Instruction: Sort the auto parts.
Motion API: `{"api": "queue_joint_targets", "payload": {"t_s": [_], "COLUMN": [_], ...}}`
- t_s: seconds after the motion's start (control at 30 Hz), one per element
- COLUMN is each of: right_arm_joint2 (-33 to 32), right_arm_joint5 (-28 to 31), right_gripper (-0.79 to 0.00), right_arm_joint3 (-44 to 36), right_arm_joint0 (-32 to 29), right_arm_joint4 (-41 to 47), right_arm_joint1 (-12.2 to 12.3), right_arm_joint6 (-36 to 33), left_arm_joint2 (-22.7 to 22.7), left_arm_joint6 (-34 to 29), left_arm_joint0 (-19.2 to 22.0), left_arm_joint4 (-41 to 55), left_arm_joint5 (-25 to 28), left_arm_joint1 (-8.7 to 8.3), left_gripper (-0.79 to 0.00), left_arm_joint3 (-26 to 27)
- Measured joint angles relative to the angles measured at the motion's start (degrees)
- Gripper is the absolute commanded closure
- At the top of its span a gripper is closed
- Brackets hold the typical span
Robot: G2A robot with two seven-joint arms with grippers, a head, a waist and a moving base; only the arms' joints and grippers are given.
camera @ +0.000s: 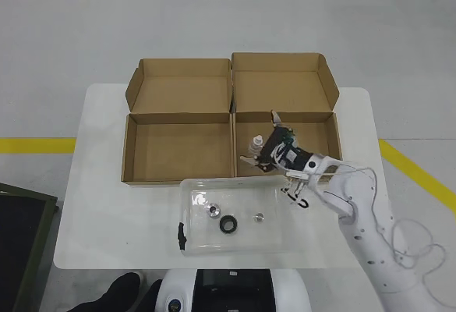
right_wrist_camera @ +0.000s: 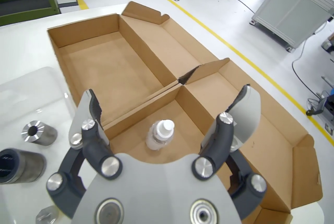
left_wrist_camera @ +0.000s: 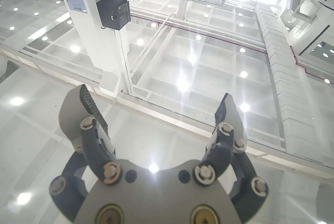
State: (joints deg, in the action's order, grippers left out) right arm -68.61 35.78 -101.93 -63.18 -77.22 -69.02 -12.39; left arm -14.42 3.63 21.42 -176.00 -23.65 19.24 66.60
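Right pincer (right_wrist_camera: 168, 97) hangs spread wide over the cardboard box (right_wrist_camera: 261, 146), with the white bottle (right_wrist_camera: 159, 135) just below, between its fingers and untouched. Looks like a drop-off. Best to lift straight up, clear of the cap, then go for the metal sleeves (right_wrist_camera: 39, 132) in the clear tray (camera: 189, 187) alongside.

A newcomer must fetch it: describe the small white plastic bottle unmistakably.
On the white table, find the right-hand open brown cardboard box. By its wall shared with the left box stands the small white plastic bottle; unlike the metal parts in the clear tray, it is white and capped.
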Motion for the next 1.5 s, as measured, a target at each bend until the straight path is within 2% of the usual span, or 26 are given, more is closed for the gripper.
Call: {"api": "queue_joint_targets", "payload": {"t_s": [0.33,0.63,1.23,1.5], "right_arm_joint2": [-2.26,-1.34,4.66,6.19], "right_arm_joint5": [13.74,21.69,22.22,22.22], "right_gripper": [-0.785,-0.785,-0.785,-0.785], "right_arm_joint3": [-12.86,-17.07,-15.09,-12.98], "right_arm_joint0": [-7.28,-11.45,-9.84,-9.34], "right_arm_joint4": [0.62,-0.23,-5.87,-5.74], "right_arm_joint1": [1.94,3.28,6.31,7.34], "right_arm_joint6": [-5.9,-12.29,-26.0,-27.97], "left_arm_joint2": [0.0,0.0,0.0,0.0], "left_arm_joint6": [0.0,0.0,0.0,0.0], "left_arm_joint0": [0.0,0.0,0.0,0.0], "left_arm_joint4": [0.0,0.0,0.0,0.0], "left_arm_joint5": [0.0,0.0,0.0,0.0], "left_arm_joint1": [0.0,0.0,0.0,0.0], "left_gripper": [-0.785,-0.785,-0.785,-0.785], "left_arm_joint3": [0.0,0.0,0.0,0.0]}}
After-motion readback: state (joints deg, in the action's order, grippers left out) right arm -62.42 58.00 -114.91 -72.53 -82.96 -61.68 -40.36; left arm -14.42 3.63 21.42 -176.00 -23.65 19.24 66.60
